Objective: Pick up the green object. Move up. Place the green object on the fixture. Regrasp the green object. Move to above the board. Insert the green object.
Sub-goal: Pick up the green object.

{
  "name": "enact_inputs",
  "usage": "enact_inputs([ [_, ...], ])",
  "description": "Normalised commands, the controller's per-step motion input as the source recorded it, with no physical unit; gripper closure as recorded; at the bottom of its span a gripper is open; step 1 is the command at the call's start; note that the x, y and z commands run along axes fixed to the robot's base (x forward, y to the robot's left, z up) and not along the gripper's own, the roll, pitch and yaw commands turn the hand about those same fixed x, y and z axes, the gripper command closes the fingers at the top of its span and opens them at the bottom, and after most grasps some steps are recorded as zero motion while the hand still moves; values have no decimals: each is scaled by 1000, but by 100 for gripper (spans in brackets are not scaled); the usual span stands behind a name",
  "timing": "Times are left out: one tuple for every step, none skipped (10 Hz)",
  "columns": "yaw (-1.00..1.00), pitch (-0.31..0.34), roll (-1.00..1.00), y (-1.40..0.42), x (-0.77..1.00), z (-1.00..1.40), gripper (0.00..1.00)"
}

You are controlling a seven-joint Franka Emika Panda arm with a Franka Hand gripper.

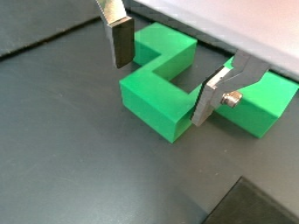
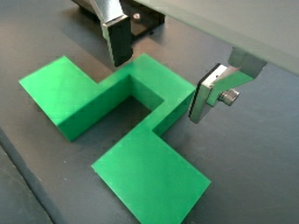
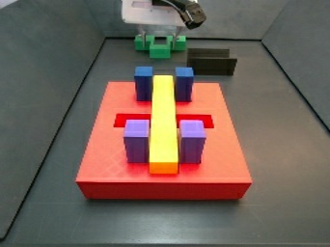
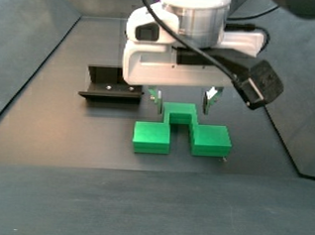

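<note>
the tool (image 2: 163, 74) hangs with fingers apart astride the stiff, light-looking green object's (image 2: 111, 114) jutting middle, the natural grip.

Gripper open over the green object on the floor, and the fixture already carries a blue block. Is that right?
Not quite: the fixture is bare, as a side view shows; the blue blocks sit on the board. The gripper is open, straddling the green object on the floor.
</note>
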Motion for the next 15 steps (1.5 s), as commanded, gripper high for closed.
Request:
enact_inputs([
  [11, -36, 0, 0, 0, -317, 0],
  [9, -24, 0, 0, 0, -263, 0],
  [0, -19, 0, 0, 0, -234, 0],
  [0, -14, 0, 0, 0, -194, 0],
  [9, 0, 17, -100, -11, 0, 0],
  [0, 0, 0, -43, 0, 0, 0],
  [0, -4, 0, 0, -11, 0, 0],
  [0, 0, 1, 0, 0, 0, 0],
  [0, 0, 0, 0, 0, 0, 100],
  [0, 0, 0, 0, 0, 0, 100],
  [0, 0, 0, 0, 0, 0, 100],
  [0, 0, 0, 0, 0, 0, 100],
  [0, 0, 0, 0, 0, 0, 100],
  [0, 0, 0, 0, 0, 0, 100],
  [0, 0, 0, 0, 0, 0, 100],
])
